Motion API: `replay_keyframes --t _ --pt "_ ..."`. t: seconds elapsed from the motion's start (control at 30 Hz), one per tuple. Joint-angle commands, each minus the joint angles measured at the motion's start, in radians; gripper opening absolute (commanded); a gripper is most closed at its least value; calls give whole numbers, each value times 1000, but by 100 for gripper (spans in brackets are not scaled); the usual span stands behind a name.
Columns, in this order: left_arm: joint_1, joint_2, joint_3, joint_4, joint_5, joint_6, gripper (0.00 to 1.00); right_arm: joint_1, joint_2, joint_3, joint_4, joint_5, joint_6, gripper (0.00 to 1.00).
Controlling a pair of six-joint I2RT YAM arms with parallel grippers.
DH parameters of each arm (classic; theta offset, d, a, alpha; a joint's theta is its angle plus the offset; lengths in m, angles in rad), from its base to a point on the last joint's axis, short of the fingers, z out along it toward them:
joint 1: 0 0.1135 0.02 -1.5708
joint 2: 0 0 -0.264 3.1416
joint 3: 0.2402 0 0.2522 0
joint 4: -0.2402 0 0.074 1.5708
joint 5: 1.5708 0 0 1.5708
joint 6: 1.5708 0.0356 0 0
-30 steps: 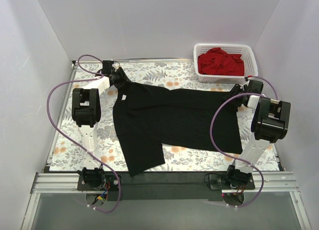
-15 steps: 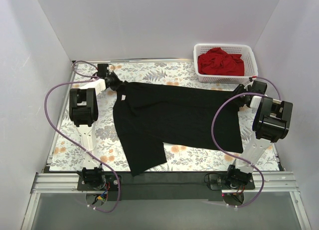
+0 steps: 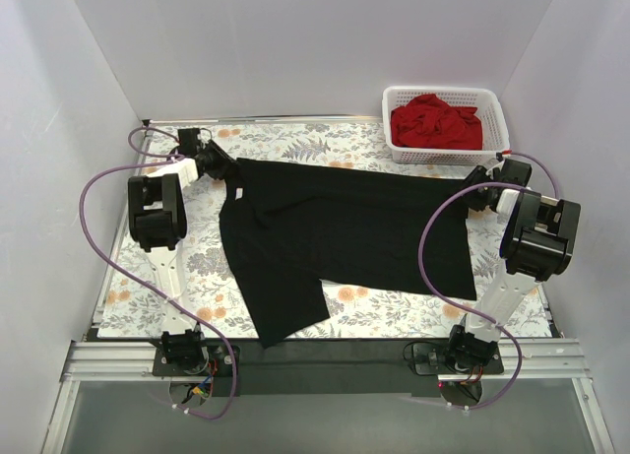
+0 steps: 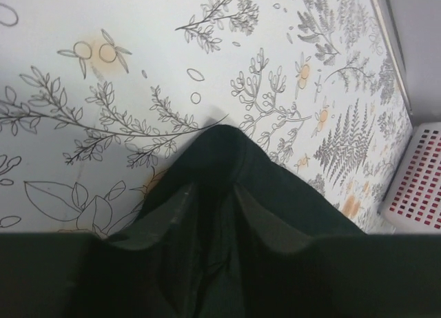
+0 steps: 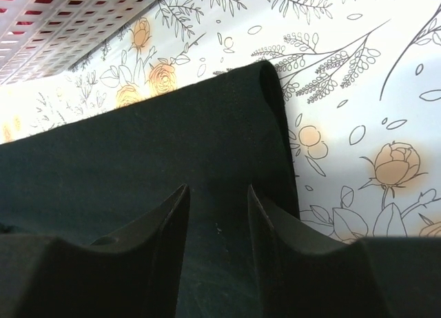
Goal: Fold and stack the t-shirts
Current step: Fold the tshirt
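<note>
The plain black round-neck cloth t-shirt (image 3: 345,227) lies spread across the middle of the floral-printed table surface (image 3: 197,267). It runs from the far-left area to the right side. One flap extends toward the near edge, left of centre.

**Left arm.** The left gripper (image 3: 219,164) sits at the far-left corner of the black t-shirt. In the left wrist view, its two dark fingers (image 4: 176,211) stand a little apart. Black cloth fills the gap between them and rises to a rounded peak just beyond the tips. It cannot be determined whether the jaws pinch this cloth or only straddle it (cloth and fingers are equally dark).

**Right arm.** The right gripper (image 3: 480,190) sits at the far-right corner of the same garment, near the basket. In the right wrist view, its fingers (image 5: 165,221) stand partly apart, with flat black cloth visible in the gap. The rolled hem edge lies just ahead of the tips. It cannot be determined whether the jaws grip the cloth.

**Second garment.** The bright red cloth t-shirt (image 3: 433,122) lies crumpled inside the white plastic lattice basket (image 3: 445,91). The basket stands at the far-right corner of the table, apart from the black t-shirt.
</note>
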Motion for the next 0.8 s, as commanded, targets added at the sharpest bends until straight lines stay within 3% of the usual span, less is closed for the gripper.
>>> replay_keyframes --t 0.0,0.03,0.1,0.13,0.17,0.27,0.37,0.5,0.67,0.77 --pt "14 -90 9 24 23 12 30 10 -55 53 -39 11 -34 40" --pt "15 -124 3 24 23 21 36 16 -78 58 -48 11 -38 40" --pt "16 -199 -33 24 20 40 59 45 -116 62 -69 11 -49 41" --pt "14 -234 -52 24 14 46 59 45 -130 62 -79 16 -54 41" --pt "14 -265 -72 19 8 51 71 66 -146 58 -86 22 -57 41" --pt "2 -406 -190 13 -20 69 82 130 -208 24 -94 25 -60 42" --pt "-47 -558 -338 -9 -55 110 84 219 -265 -34 -100 51 -58 47" --pt "-196 -716 -552 -27 -106 124 84 324 -321 -110 -88 39 -49 49" --pt "-346 -836 -768 -33 -178 81 84 505 -353 -152 -73 0 -87 52" --pt "-366 -867 -849 -18 -247 5 84 562 -371 -200 -36 -15 -92 52"
